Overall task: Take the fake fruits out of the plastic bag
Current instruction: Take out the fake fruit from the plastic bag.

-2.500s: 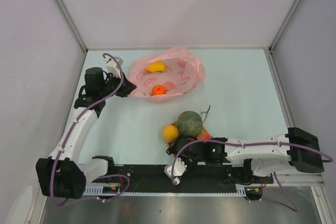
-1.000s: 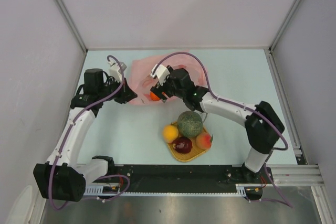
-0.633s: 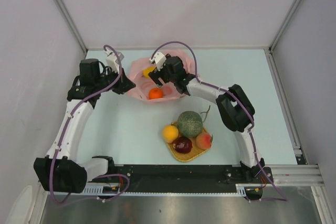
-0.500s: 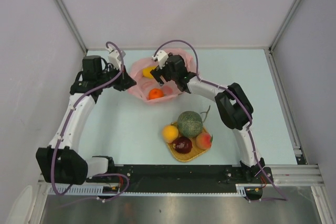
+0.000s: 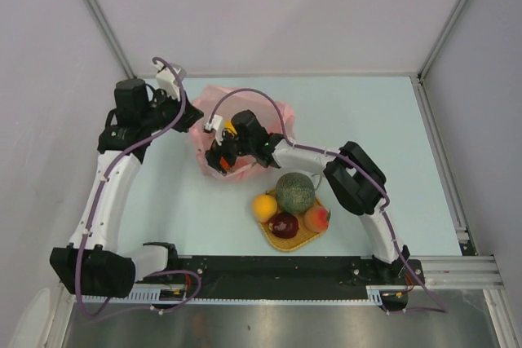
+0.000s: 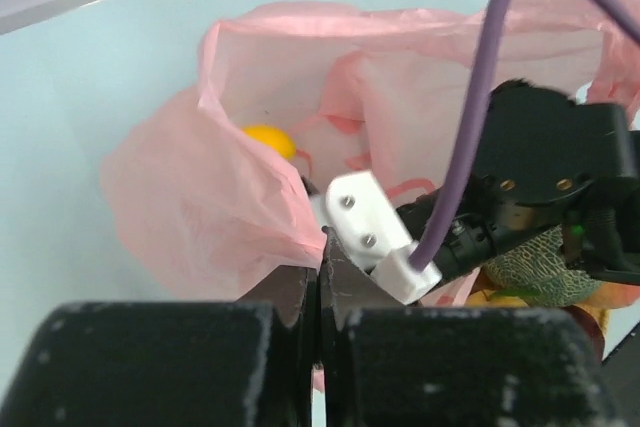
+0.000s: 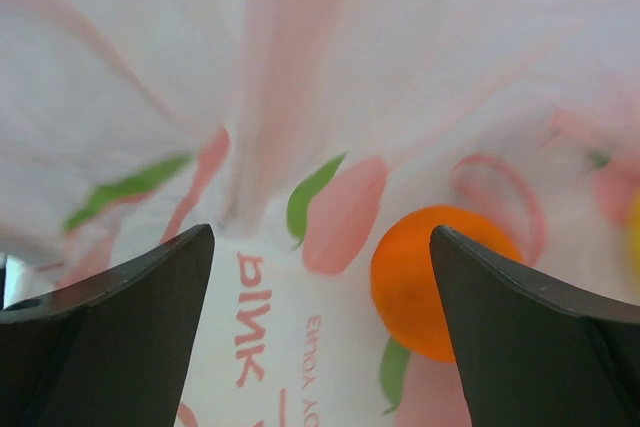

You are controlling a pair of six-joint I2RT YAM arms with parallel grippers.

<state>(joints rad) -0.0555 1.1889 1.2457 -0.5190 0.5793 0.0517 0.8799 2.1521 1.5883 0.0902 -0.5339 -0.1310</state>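
Observation:
The pink plastic bag (image 5: 259, 116) lies bunched at the back left of the table. My left gripper (image 5: 186, 116) is shut on the bag's left edge (image 6: 250, 217) and holds it up; the left wrist view (image 6: 322, 247) shows the jaws closed on the film. My right gripper (image 5: 222, 157) is open inside the bag (image 7: 300, 67), with an orange fruit (image 7: 440, 282) just inside its right finger. A yellow fruit (image 6: 266, 138) also lies in the bag. The green melon (image 5: 295, 191), a yellow-orange fruit (image 5: 264, 205), the dark red apple (image 5: 283, 225) and the peach (image 5: 316, 218) sit outside the bag.
Those fruits rest on the woven tan mat (image 5: 298, 240) near the table's front middle. Grey walls close in the table at the left, back and right. The black rail (image 5: 245, 270) with the arm bases runs along the near edge.
My right gripper has moved from the mat into the bag and then toward its near left side. My left gripper has lifted the bag's edge, and the bag has bunched up.

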